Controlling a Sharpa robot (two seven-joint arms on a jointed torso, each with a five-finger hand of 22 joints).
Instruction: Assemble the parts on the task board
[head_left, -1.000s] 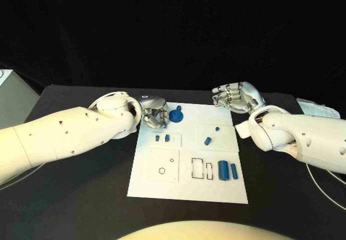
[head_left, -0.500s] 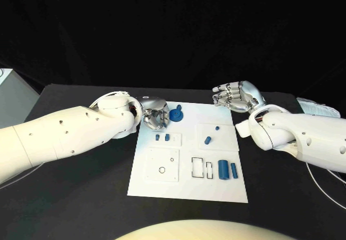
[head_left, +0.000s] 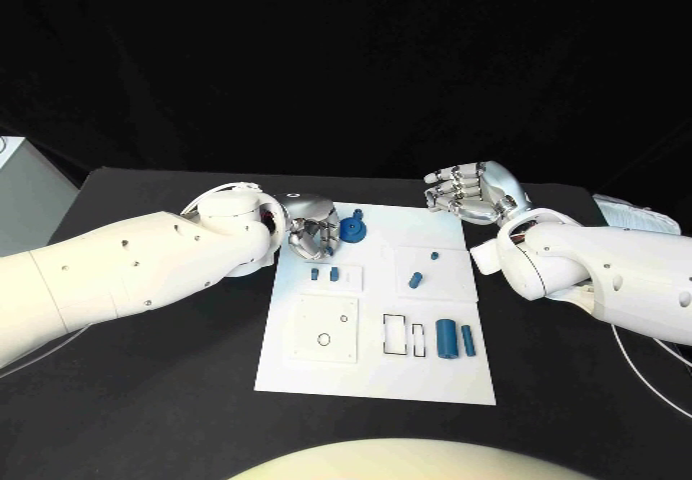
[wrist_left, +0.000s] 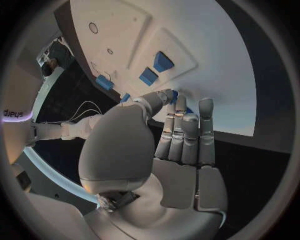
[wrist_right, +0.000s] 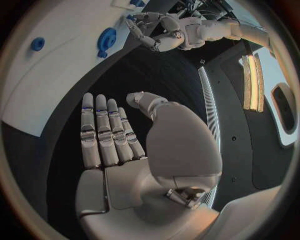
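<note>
The white task board (head_left: 378, 380) lies in the middle of the black table. A blue round part (head_left: 353, 233) sits at its far left corner. My left hand (head_left: 307, 228) is right beside that part, fingers curled in, with the fingertips (wrist_left: 181, 102) at the board's edge; a small blue piece is gripped between thumb and finger. In the right wrist view the round part (wrist_right: 106, 39) lies a little apart from the left hand (wrist_right: 150, 30). My right hand (head_left: 469, 192) hovers open over the board's far right corner, holding nothing. Two small blue blocks (head_left: 325, 274) lie on the near side of the left hand.
More blue parts lie on the board: a peg (head_left: 415, 281), a small piece (head_left: 433, 257) and two cylinders (head_left: 456, 340) beside outlined slots (head_left: 404, 336). A raised square with holes (head_left: 326, 330) is at the near left. A white object (head_left: 635, 214) sits at the table's right edge.
My left hand has edged slightly toward the blue round part. The right hand and the parts have stayed where they were.
</note>
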